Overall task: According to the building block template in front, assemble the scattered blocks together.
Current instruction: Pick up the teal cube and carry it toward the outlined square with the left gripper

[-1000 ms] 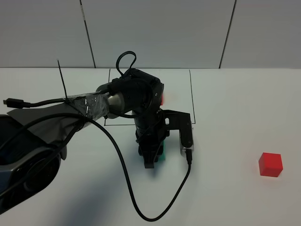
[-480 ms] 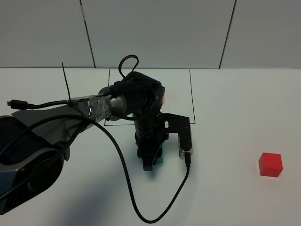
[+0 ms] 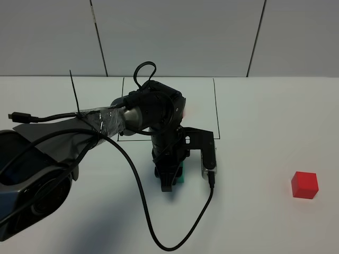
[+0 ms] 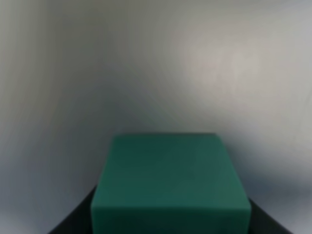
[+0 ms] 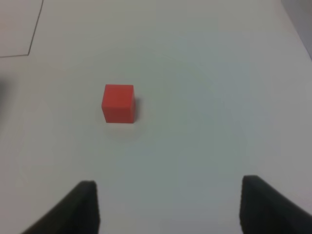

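The left arm has eased a little away from the drawn frame point(image 3: 216, 106) over the last second and has been almost still for the last half of it. The left gripper point(image 3: 169, 180) sits low on the worktop point(image 3: 265, 132), just outside the frame's near line. The teal cube point(image 3: 181, 174) has shifted with it, a touch farther from that line. In the left wrist view the cube fills the space between the two dark jaws, which press on both its sides, so I judge it clenched on the teal cube. The pause looks like a grasp taken or a placing spot being settled; I cannot tell whether the cube is lifted or resting.

The template point(image 3: 183, 111) lies inside the frame, mostly hidden behind the arm's wrist; only a sliver of its red shows. The red cube point(image 3: 304, 184) stands alone, well off to the right of the frame and nearer the camera than its near line. The right gripper point(image 5: 168, 207) hovers short of it with its jaws spread wide and nothing between them.

Bare worktop lies all round the red cube, so a straight approach looks free. Between that cube and the frame nothing stands in the way. A slack black cable point(image 3: 143, 211) loops on the camera side of the frame's near line, beside the teal cube, and could drag.
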